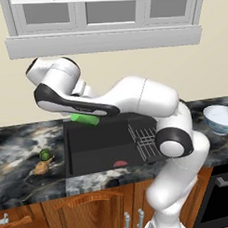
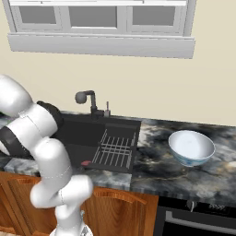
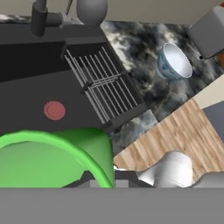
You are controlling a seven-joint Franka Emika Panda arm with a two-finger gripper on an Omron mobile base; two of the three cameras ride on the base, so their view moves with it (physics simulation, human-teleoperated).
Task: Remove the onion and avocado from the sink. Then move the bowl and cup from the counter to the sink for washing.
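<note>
The marbled worktop runs the whole width of the room above brown wooden cabinets, its near edge overhanging the doors. Sunk into it is the black sink, a deep rectangular basin whose floor lies bare around a small red drain; the wire rack takes up its right part, and the dark faucet stands at its far rim against the wall.

The white arm bends over from the right and reaches leftward across the basin, well above its rims, so there is open room beneath it down to the sink floor.

The bowl sits upright on the worktop to the right of the sink, well apart from the basin's edge, with bare stone all around it.

The cup is up in the air, lying tilted on its side under the arm, over the sink's near edge. The hand is clamped on the cup: in the hand view the bright green rim curves right across the spot where the fingers stand, though the fingers themselves are mostly hidden behind it.

The onion rests on the worktop left of the sink, its thin stem tail pointing right and away, towards the wall. The avocado lies just beyond it, the two close enough that I cannot tell whether they touch. Both are clear of the sink's left rim and set back from the worktop's near edge.
</note>
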